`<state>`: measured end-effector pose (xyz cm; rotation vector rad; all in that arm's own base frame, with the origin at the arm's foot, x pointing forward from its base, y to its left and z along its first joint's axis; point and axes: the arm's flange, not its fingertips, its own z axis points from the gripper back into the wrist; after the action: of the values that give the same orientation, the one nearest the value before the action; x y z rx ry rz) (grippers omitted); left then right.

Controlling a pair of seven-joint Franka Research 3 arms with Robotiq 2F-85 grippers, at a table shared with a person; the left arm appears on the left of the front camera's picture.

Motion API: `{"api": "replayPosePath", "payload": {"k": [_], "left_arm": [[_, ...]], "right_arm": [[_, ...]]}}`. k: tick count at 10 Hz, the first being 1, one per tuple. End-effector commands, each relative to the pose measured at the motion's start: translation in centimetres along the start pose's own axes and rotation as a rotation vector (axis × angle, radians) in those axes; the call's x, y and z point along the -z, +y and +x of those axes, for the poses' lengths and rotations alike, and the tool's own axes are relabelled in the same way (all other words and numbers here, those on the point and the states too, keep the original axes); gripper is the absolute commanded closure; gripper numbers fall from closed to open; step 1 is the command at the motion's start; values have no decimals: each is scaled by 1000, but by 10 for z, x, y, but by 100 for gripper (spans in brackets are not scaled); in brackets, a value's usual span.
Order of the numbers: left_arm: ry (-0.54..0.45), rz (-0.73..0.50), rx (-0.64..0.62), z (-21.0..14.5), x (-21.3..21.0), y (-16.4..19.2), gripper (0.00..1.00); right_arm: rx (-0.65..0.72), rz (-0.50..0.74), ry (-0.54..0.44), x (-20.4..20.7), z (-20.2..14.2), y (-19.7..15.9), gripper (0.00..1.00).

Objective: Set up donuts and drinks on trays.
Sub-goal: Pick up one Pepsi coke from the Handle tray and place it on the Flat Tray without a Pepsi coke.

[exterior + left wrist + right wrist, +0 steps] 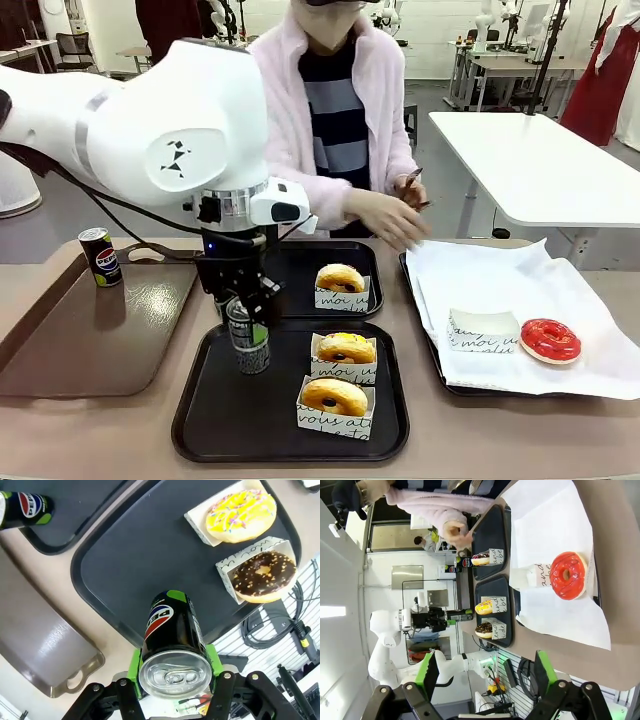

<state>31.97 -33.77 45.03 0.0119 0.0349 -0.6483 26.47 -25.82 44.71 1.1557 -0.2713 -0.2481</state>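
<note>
Left wrist view: left fingers (134, 672) clamp can (173, 647) above near tray (125, 560); right wrist view: right fingers (431, 672) spread, empty.

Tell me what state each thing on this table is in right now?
Left gripper: shut on the held can.
Held can: upright, unopened, above the near tray.
Right gripper: open, empty.
Red donut: on white paper, outside its box.
Second can: upright on brown tray.

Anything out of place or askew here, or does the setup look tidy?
Mostly tidy. One oddity: the red donut lies bare on the white paper, beside an empty sleeve, while the other donuts sit in sleeves. The left gripper holds a can over the near tray.
</note>
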Motion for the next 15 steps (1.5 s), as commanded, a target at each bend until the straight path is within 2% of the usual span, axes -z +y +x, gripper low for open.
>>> {"api": "replayPosePath", "payload": {"k": [1,11,12,13,15], "left_arm": [[16,20,11,1,12,4,42],[4,45,27,2,56,4,42],[8,50,36,2,59,3,38],[3,49,43,2,58,3,0],[-12,46,43,0,53,4,0]], "right_arm": [[4,19,-10,-1,1,1,0],[4,19,-10,-1,1,1,0],[4,19,-10,-1,1,1,0],[4,19,-10,-1,1,1,0],[4,19,-10,-1,1,1,0]]}}
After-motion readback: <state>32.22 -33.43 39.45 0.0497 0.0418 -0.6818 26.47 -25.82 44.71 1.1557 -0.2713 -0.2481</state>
